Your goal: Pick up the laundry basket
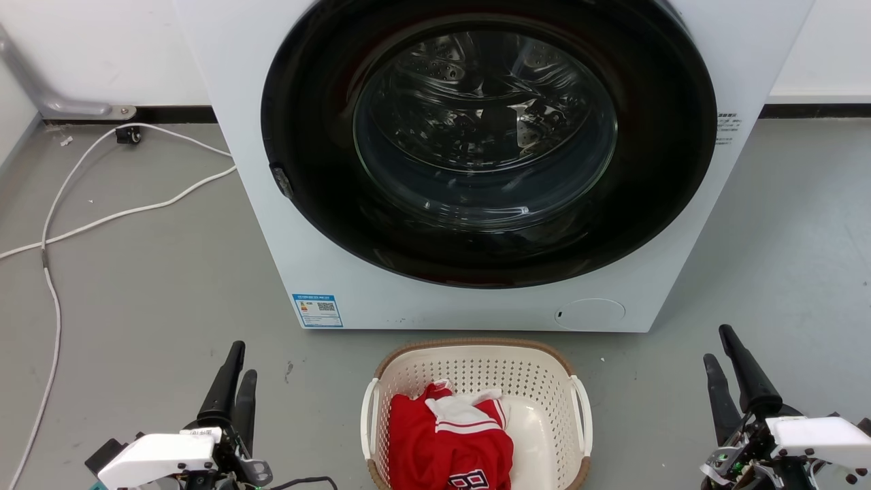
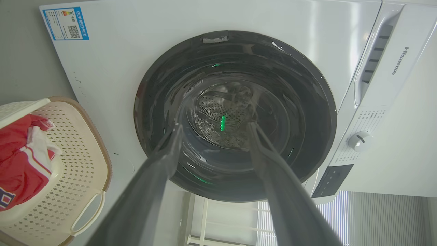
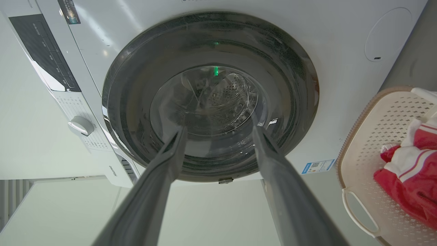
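Laundry basket [image 1: 476, 367] on floor [image 1: 136, 286] in front of washing machine [image 1: 306, 272], midway between left gripper [image 1: 243, 364] and right gripper [image 1: 718, 345], well apart from both. Fingers on each spread, holding nothing. Red-and-white shirt [image 1: 442, 442] inside.

- Laundry basket [image 1: 537, 388]: on the floor [image 1: 136, 272], midway between the left gripper [image 1: 243, 358] and the right gripper [image 1: 716, 342], well apart from each, one side handle turned toward each.
- Jersey [image 1: 442, 435]: inside the basket, heaped toward the left gripper's side.
- Washing machine [image 1: 272, 224]: ahead of both grippers' fingertips, just behind the basket, its door [image 1: 486, 136] facing them.
- Cable [image 1: 51, 292]: on the floor ahead of the left gripper and to its outer side, running back toward the wall [image 1: 102, 47] beside the machine.
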You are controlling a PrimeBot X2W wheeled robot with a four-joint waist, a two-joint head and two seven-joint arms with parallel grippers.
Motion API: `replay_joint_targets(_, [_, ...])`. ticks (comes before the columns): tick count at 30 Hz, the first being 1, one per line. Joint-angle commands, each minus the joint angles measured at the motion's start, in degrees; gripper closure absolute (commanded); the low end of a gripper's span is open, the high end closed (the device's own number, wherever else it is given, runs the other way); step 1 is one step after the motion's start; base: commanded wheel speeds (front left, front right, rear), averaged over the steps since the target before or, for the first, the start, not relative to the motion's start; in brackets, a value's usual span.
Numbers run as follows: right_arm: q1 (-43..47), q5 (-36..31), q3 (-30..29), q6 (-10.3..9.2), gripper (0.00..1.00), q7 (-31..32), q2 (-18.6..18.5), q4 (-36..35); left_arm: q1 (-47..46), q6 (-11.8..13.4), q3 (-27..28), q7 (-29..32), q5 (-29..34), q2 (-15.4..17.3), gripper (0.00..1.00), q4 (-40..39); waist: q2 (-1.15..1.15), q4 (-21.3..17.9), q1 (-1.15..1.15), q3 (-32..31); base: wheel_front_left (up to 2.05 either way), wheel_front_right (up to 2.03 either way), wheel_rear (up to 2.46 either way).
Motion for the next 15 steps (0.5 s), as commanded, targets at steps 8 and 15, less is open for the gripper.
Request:
replay_joint_targets(8, [-0.39, -2.85, -0.08, 0.09, 0.00, -2.68, -0.11, -1.99, 0.20, -0.04, 0.11, -2.64, 1.68, 0.20, 0.00, -3.02, 0.00, -0.09, 0.00, 0.10, 0.00, 0.00, 0.00])
replay_joint_targets(15, [-0.64, -7.34, -2.05, 0.09, 0.00, -4.25, -0.13, -1.24, 0.67, -0.05, 2.21, -4.19, 4.38, 0.22, 0.00, -3.05, 0.00, -0.22, 0.00, 0.10, 0.00, 0.00, 0.00])
